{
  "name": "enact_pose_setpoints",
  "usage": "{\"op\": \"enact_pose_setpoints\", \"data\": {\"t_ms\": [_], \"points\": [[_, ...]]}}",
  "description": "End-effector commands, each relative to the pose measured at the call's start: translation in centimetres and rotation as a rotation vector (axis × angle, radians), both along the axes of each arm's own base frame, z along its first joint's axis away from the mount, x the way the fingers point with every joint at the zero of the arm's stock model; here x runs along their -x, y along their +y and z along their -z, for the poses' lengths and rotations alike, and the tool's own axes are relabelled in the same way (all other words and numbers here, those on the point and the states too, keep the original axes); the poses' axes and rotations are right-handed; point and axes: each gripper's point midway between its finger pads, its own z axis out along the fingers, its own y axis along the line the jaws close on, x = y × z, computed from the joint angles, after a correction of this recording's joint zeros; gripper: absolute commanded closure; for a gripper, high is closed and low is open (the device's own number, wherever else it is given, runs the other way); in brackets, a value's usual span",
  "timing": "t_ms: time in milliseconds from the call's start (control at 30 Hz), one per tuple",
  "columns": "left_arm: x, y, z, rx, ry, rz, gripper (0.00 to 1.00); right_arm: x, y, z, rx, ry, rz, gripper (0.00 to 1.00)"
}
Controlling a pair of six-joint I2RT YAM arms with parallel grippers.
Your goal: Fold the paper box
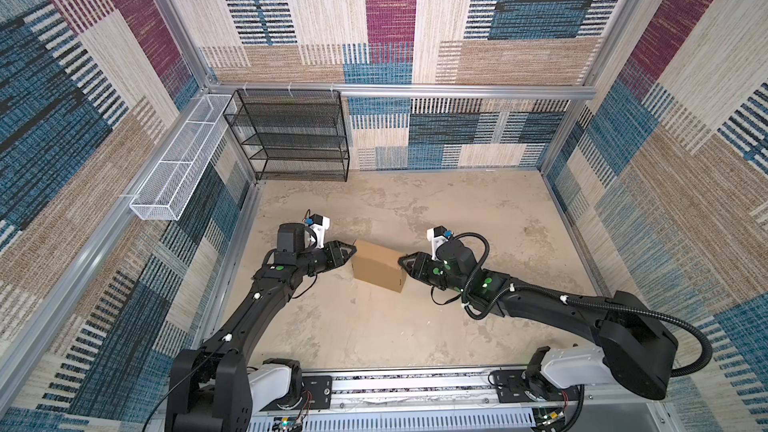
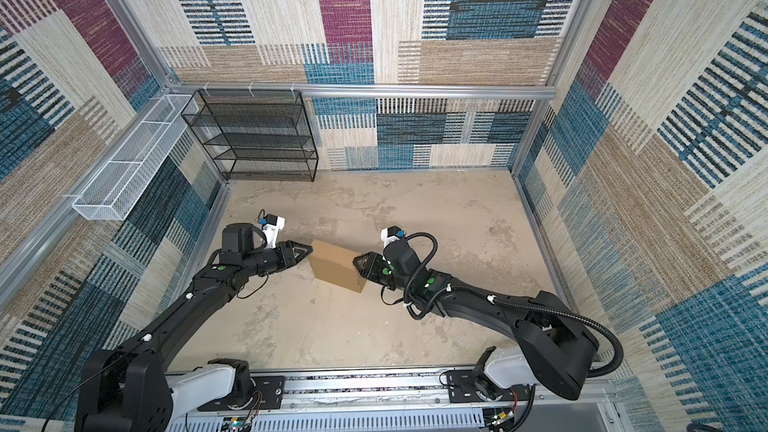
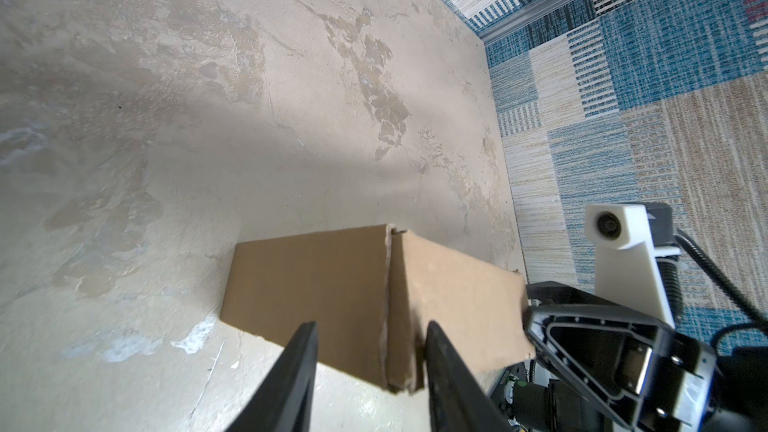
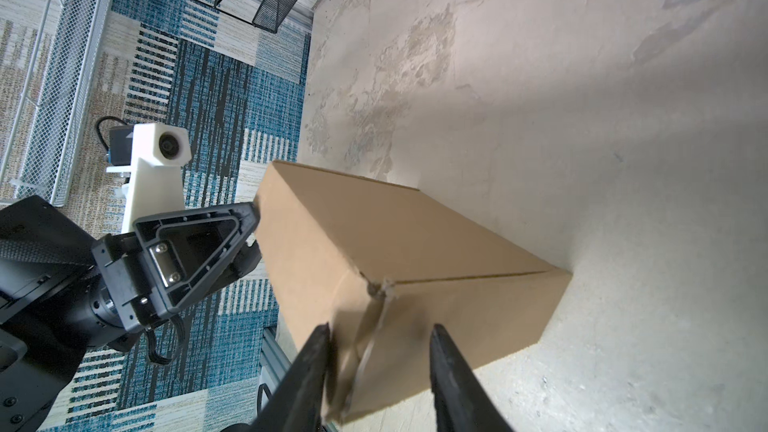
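**Item:** paper box (image 1: 378, 265), plain brown corrugated card.

**Condition:** Shown as a closed rectangular box. No loose flaps are seen in either top view. A seam running over one end is seen gaping slightly in the left wrist view, and the seam junction at the other end is seen frayed in the right wrist view.

**Location:** Set near the middle of the surface (image 1: 457, 222), a little toward its left edge, skewed to all four edges and well apart from each.

**Handling (judged):** It is taken to be light and hollow. The panels are judged stiff, while the creases and corners are judged easily crushed. The smooth faces are expected to slip against hard fingers, and a one-sided push is expected to slide the box rather than fold it.

**Where it is best held (judged):** The two short ends are to be pressed at once, away from the seams. The body looks too broad to be spanned by one hand as now set, so a pinch is thought possible only on a flap edge.

**Left hand** (image 1: 352, 250): Placed at the box's left end, its fingers parted to a middling gap and its tip touching the card. Nothing is seen clamped.

**Right hand** (image 1: 401, 263): Placed at the opposite end, its fingers likewise half-parted over the end seam. No grip is seen.
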Motion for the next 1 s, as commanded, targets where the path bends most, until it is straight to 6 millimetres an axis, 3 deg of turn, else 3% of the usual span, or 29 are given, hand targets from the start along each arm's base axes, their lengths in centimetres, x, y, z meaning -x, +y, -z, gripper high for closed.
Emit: {"op": "enact_pose_setpoints", "data": {"t_ms": [0,267,467,767,967], "points": [[0.1,0.3,0.6,-0.016,0.012,-0.016,0.56,0.3,-0.5,1.3,0.052,0.024,0.000,0.59],[1.0,0.6,2.2,-0.012,0.045,-0.042,0.63,0.3,-0.6,2.1,0.080,0.030,-0.003,0.62],[1.4,0.5,1.9,0.004,0.045,-0.035,0.70,0.1,-0.6,2.7,0.116,0.029,-0.007,0.66],[2.4,0.0,1.2,0.031,0.054,-0.008,0.71,-0.5,-0.1,2.7,0.153,0.008,-0.034,0.68],[2.9,0.3,0.8,0.017,0.060,-0.019,0.62,-0.8,0.7,2.1,0.174,-0.011,-0.073,0.61]]}}
